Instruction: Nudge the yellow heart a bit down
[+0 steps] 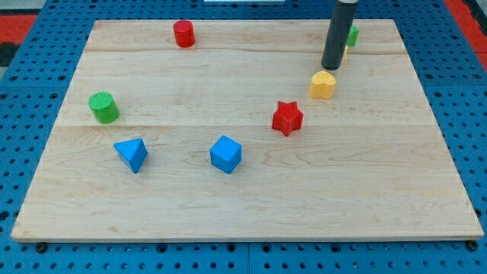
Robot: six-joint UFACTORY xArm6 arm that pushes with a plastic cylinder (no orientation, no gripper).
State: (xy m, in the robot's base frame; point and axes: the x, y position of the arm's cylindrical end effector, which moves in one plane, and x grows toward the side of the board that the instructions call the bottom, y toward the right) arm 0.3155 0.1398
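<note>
- Light wooden board (251, 198), lying on blue pegboard (30, 99).
- On board: red cylinder (183, 33), green cylinder (103, 107), blue triangular block (132, 154), blue cube (225, 154), red star (288, 117), yellow heart (323, 84).
- Green block (353, 35) at top right, half hidden, shape unclear.
- My tip (332, 67) just above yellow heart.

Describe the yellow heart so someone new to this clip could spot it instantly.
Look at the wooden board's upper right part, where the dark rod comes down. The yellow heart sits just below my tip, up-right of the red star. It is the only fully visible yellow block.
</note>
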